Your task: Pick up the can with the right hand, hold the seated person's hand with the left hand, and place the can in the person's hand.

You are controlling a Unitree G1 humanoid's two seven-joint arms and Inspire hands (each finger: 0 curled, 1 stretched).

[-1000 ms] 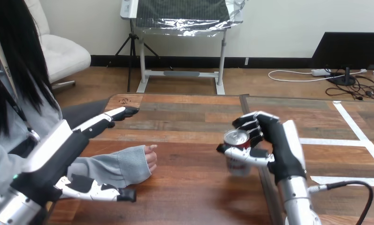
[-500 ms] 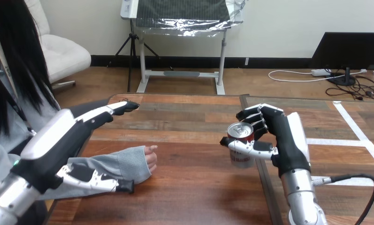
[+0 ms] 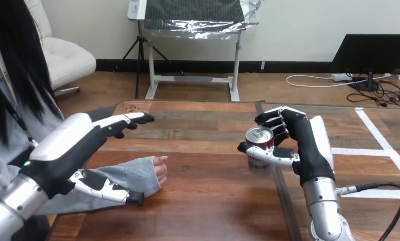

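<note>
A red and white can (image 3: 259,152) with a silver top is held upright above the table at centre right, my right hand (image 3: 298,145) curled round it with the thumb across its front. The person's hand (image 3: 159,168) rests on the table at centre left, coming out of a grey sleeve (image 3: 130,177). My left hand (image 3: 82,145) hovers over that sleeve, open, its fingers (image 3: 130,119) stretched forward above the forearm and its thumb (image 3: 110,191) low on the near side. I see no finger closed round the person's forearm.
The wooden table (image 3: 203,145) has bare boards between the person's hand and the can. White tape lines (image 3: 383,145) run across the table's right part. A seam (image 3: 283,201) in the tabletop passes under my right arm.
My right hand has lifted the can and carried it slightly right. My left hand has shifted slightly over the person's sleeve. The person's hand has stayed put.
</note>
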